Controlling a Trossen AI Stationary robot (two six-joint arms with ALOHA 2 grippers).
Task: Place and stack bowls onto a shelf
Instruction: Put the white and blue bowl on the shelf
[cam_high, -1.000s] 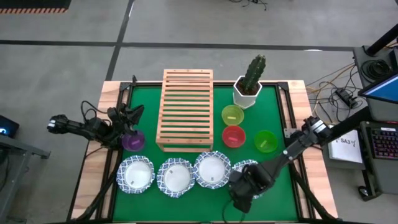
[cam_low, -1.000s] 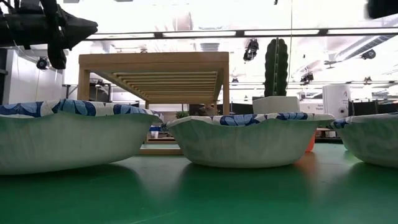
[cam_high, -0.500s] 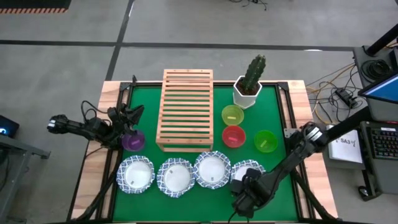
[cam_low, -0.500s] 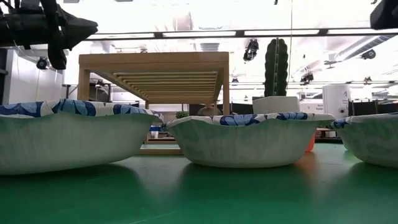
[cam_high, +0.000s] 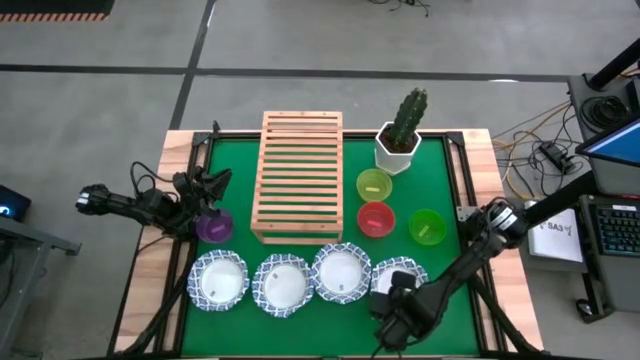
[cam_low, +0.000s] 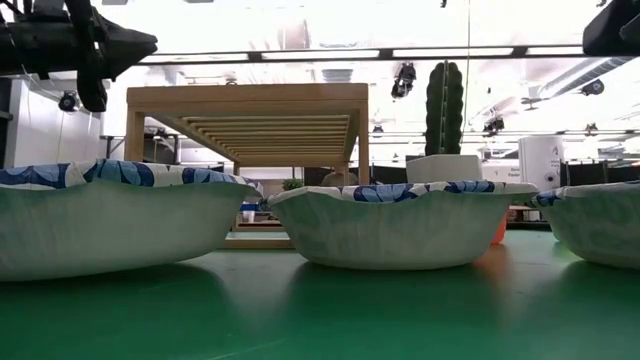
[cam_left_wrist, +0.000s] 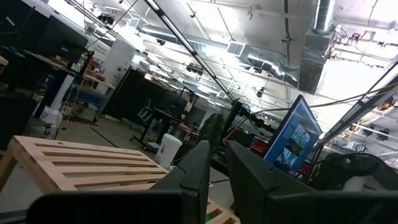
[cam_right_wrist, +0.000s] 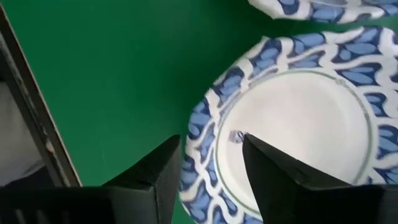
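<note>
Surface: green mat (cam_high: 440, 180) is covering a wood-edged table, with grey floor lying around it in the high view.
Right gripper: right gripper (cam_right_wrist: 211, 158) is hanging over the near edge of the fourth blue-rimmed bowl (cam_high: 400, 272), its fingers (cam_right_wrist: 163, 169) standing parted with the bowl's rim showing in the gap between them; nothing is being gripped.
Around the right gripper: the third blue-rimmed bowl (cam_high: 342, 272) is sitting just beside that one, then the second blue-rimmed bowl (cam_high: 283, 284) and the first blue-rimmed bowl (cam_high: 219, 280) are running on in a row away from the gripper along the near edge.
Beyond that row: the red-orange bowl (cam_high: 376, 218) is resting with the green bowl (cam_high: 427, 226) near it and the yellow-green bowl (cam_high: 375, 184) just past it; a cactus pot (cam_high: 398, 149) is standing farther back.
Left gripper: left gripper (cam_high: 207, 190) is waiting at the left side of the mat, its fingers (cam_left_wrist: 255, 183) standing slightly apart and holding nothing.
Near the left gripper: the purple bowl (cam_high: 214, 226) is sitting just under and beside it.
Shelf: the shelf (cam_high: 300, 175) is standing empty between the purple bowl and the coloured bowls, well apart from the right gripper.
</note>
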